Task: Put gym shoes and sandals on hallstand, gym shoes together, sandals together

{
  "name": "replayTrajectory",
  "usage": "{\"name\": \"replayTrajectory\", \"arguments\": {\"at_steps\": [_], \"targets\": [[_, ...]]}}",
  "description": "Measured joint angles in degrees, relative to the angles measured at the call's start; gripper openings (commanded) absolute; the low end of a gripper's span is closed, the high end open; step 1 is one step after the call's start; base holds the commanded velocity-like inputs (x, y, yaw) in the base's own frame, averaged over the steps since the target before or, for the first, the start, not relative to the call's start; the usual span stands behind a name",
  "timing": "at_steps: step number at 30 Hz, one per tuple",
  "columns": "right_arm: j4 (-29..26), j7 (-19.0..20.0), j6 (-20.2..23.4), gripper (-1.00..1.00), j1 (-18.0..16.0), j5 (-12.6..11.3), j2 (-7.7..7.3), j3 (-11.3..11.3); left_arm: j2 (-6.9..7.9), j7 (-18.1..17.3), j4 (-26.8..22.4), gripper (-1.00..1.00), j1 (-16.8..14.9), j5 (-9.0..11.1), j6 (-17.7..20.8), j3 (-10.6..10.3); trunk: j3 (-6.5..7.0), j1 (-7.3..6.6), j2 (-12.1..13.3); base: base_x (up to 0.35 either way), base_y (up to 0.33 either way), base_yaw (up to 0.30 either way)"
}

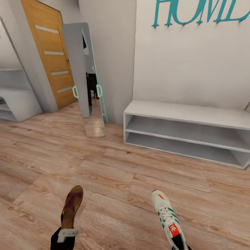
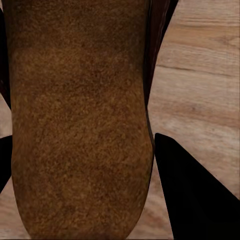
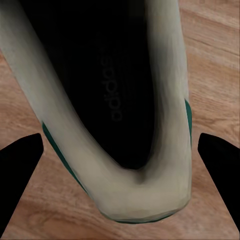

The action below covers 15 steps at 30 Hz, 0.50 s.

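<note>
My left gripper [image 1: 66,236] is shut on the heel end of a brown sandal [image 1: 72,204], which it holds above the corridor floor [image 1: 114,180] with the toe pointing away. In the left wrist view the sandal's brown sole [image 2: 80,115] lies between the dark fingers [image 2: 200,200]. My right gripper [image 1: 179,244] is shut on the heel of a white gym shoe [image 1: 166,216] with green stripes and a red-orange tongue label. The shoe's dark opening and pale heel collar [image 3: 140,195] sit between the right fingers [image 3: 20,172]. Part of the hallstand [image 1: 15,100] shows at the far left edge.
A low white two-shelf bench [image 1: 187,119] stands against the right wall under teal letters. A tall mirror [image 1: 85,73] leans at the wall corner beside a wooden door [image 1: 52,52]. Open plank floor stretches between me and these.
</note>
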Motion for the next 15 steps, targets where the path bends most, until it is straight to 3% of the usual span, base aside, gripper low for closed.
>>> {"name": "replayTrajectory", "arguments": {"at_steps": [3,8,15], "targets": [[0.0,0.0,0.0,-1.00,0.0,0.0,0.00,-0.1,0.02,0.0,0.0,-1.00,0.0,1.1,0.0,0.0,-0.07,0.00,0.0,0.000,0.000,0.278],[-0.2,0.0,0.0,-1.00,0.0,0.0,0.00,-0.1,0.04,-0.1,0.4,-1.00,0.0,4.9,0.0,-0.1,-0.36,0.21,-0.4,0.000,0.000,0.277],[-0.2,0.0,0.0,-1.00,0.0,0.0,-0.02,-0.1,-0.01,-0.2,0.6,-1.00,0.0,5.7,0.0,-0.2,-1.25,1.10,-2.0,0.000,0.000,0.277]]}}
